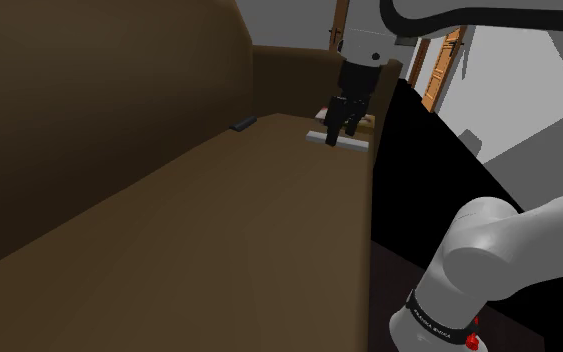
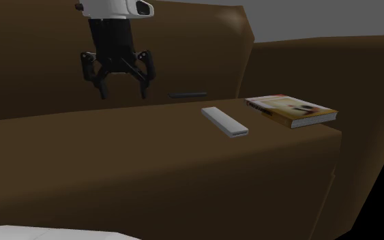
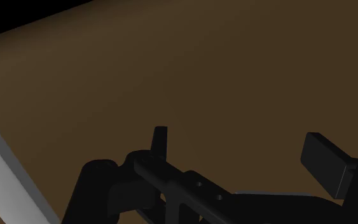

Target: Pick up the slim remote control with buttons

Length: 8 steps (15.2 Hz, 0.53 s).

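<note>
Second exterior view: sofa [image 2: 115, 160] holds grey remote [image 2: 224, 122], book [image 2: 292, 111]

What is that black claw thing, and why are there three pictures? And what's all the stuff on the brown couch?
The claw is the robot arm's gripper, which is its hand. It has two black fingers. They stand apart and hold nothing. The gripper hangs above the seat of a brown sofa.

Three cameras took the pictures at the same moment. One sits beside the robot's stand, one faces the sofa, and one rides on the hand itself and looks along the fingers.

On the seat lies a slim pale grey remote, which the robot is meant to pick up. A book lies beside it, and a small dark thin thing lies near the backrest. I cannot tell what that one is. The gripper touches none of them.
</note>
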### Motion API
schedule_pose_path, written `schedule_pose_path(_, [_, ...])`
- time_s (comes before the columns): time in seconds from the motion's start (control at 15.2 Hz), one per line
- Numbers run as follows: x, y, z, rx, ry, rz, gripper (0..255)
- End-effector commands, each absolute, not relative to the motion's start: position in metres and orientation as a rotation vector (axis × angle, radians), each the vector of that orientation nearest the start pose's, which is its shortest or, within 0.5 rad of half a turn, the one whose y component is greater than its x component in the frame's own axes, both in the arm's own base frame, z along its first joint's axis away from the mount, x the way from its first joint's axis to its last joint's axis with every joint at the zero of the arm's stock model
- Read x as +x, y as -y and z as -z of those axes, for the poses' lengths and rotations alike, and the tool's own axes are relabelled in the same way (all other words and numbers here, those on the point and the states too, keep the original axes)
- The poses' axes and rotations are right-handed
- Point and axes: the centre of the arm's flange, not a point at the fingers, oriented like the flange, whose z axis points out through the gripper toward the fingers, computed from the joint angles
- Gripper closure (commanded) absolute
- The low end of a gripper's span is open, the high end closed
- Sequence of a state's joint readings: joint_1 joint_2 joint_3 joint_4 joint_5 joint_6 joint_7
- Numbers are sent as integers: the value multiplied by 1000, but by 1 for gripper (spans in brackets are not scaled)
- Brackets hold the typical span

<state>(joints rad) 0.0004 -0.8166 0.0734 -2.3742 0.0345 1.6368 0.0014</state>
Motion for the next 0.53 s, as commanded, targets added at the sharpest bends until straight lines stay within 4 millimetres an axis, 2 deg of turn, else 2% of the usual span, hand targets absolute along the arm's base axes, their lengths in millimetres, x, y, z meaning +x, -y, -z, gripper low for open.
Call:
schedule_pose_path(0.0, [304, -33, -596, -3155, 80, 123, 0])
schedule_pose_path(0.46, [348, 49, -577, -3148, 166, 83, 0])
